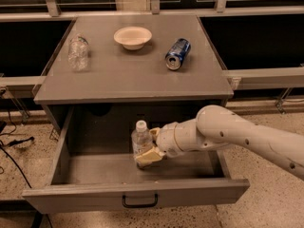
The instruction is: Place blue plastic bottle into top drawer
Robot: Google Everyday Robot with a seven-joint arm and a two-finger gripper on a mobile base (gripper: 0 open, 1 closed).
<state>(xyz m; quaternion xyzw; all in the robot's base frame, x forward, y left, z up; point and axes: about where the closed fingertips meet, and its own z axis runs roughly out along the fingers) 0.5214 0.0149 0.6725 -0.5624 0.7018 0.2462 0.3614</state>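
The pincer [149, 152] sits just left of the frame's centre, low inside the open drawer [137, 190]. It is opening around the tall bottle's lower half, with its tan fingers [152, 155] beside the plastic. The bottle stands upright, white cap on top, inside the drawer's walls near the middle and behind the front panel with its black handle [140, 202]. The pincer hides the bottle's base, so I cannot tell whether it rests on the drawer floor. The pale arm [247, 134] reaches in from the right edge of the frame. The carrying part looks done, since the bottle is already inside the drawer. What seems left is to finish letting go and draw the arm out without tipping it. In the upper half, the desk [133, 77] carries a dented bottle [78, 52] at upper left, a bowl [133, 36] at top centre and a blue can [177, 53] to its right.
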